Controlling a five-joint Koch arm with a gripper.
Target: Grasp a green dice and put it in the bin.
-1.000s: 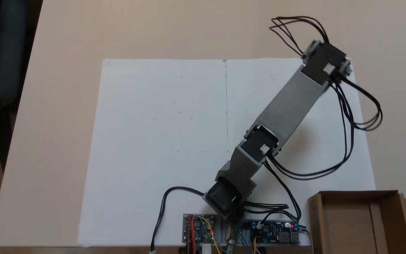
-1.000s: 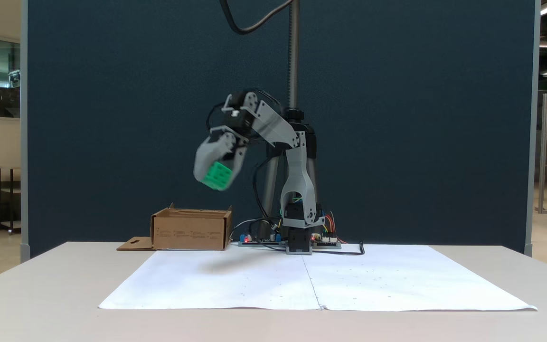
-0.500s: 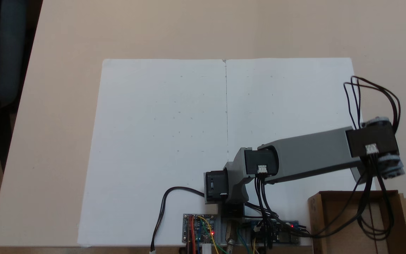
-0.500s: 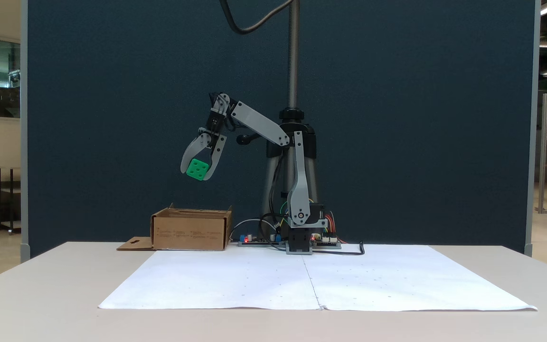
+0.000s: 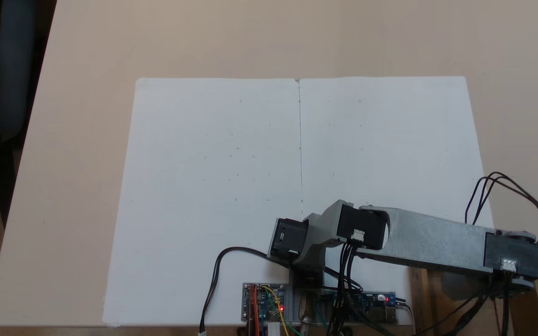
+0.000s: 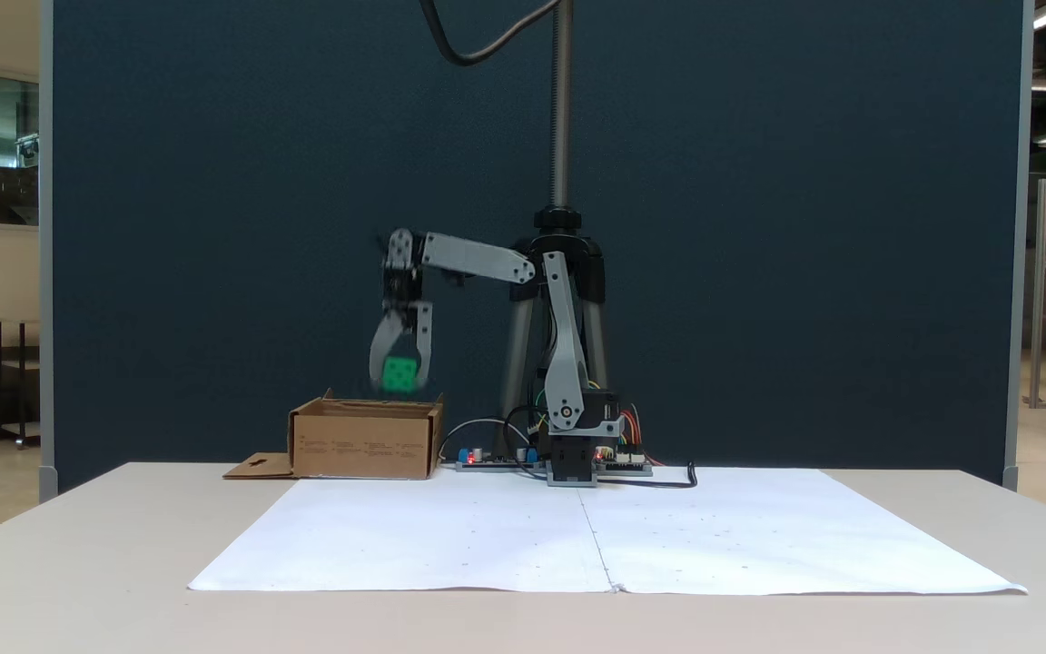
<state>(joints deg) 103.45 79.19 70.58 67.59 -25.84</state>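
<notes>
Carrying the dice over the bin

The grey gripper clamped the small bright green plastic dice by opposite flat faces, just above the shallow brown cardboard bin. It looked light, rigid, probably slick.

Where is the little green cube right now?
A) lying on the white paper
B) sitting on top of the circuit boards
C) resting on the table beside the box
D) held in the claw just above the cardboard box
D: in a fixed view the green dice sits between the fingers of the gripper, just above the rim of the bin.
</notes>
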